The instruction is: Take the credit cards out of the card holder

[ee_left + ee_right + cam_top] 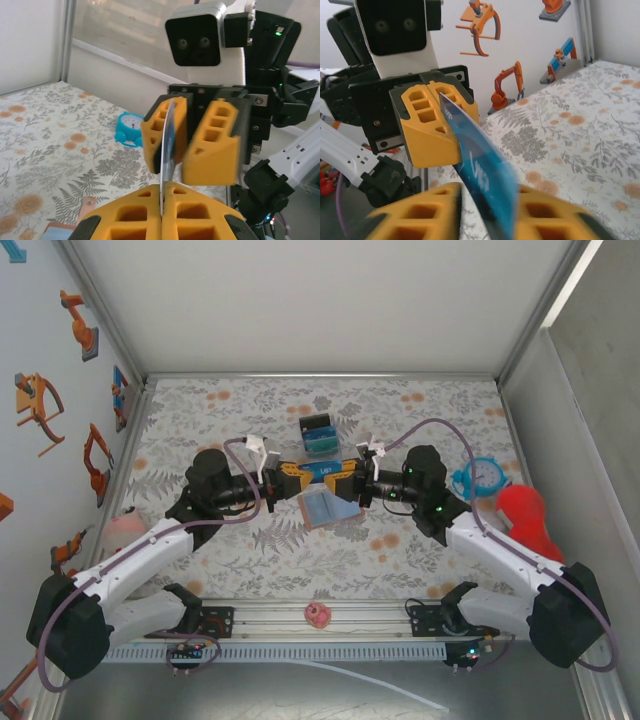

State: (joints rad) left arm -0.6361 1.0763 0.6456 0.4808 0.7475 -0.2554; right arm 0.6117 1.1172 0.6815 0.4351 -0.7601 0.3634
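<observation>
A blue credit card (322, 471) hangs in the air over the middle of the table, spanning the two grippers. My left gripper (300, 473) is shut on one end of it; the card (168, 140) stands edge-on out of the closed fingertips (162, 200). The other end lies slantwise between the fingers of my right gripper (345, 475), which stand a little apart and blurred around the card (480, 170). The card holder (328, 508), tan-brown with a blue-grey lining, lies open on the table just below both grippers.
A small clear stand with black and blue cards stands behind the grippers. A blue alarm clock (485, 476) and a red object (525, 515) sit at the right. A pink toy (125, 530) lies at the left, and a small pink item (318, 615) rests on the front rail.
</observation>
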